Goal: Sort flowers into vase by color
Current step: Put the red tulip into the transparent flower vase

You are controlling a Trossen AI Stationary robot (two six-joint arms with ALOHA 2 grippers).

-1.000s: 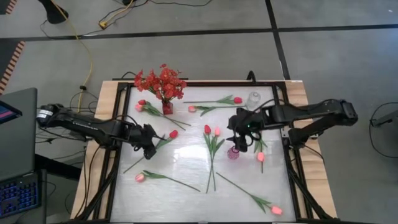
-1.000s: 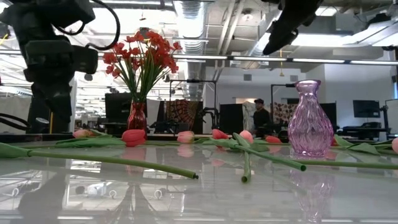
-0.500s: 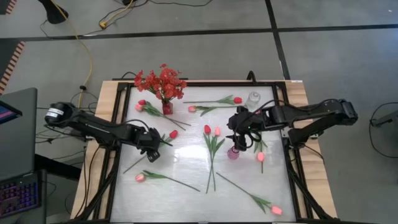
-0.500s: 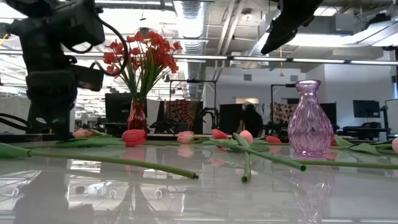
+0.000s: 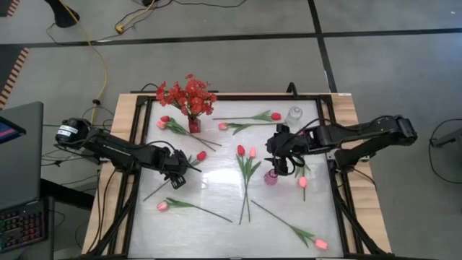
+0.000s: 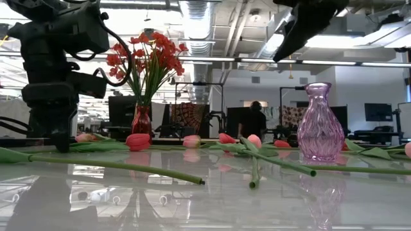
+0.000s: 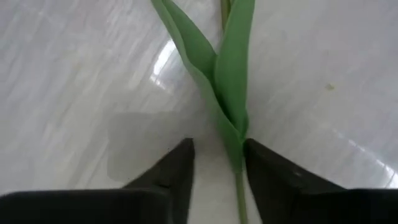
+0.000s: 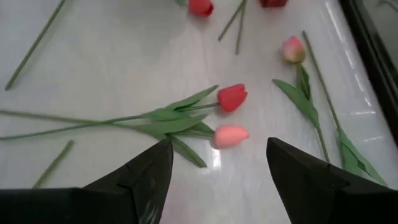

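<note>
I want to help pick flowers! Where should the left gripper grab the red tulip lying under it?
Probably on the thin stem just below the leaves, coming straight down. The red tulip lies flat, and the left gripper is open with that stem between its fingers.

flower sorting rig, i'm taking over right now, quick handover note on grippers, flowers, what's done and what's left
Left gripper: low at the table's left-middle, fingers open astride the leafy stem of a red tulip, not yet closed.
Right gripper: open, holding nothing, over the empty purple vase.
Done: red blossom spray stands in the red vase.
Left: every tulip lies loose on the table, including the red and pink pair at centre. A clear vase at the back right looks empty too.
</note>
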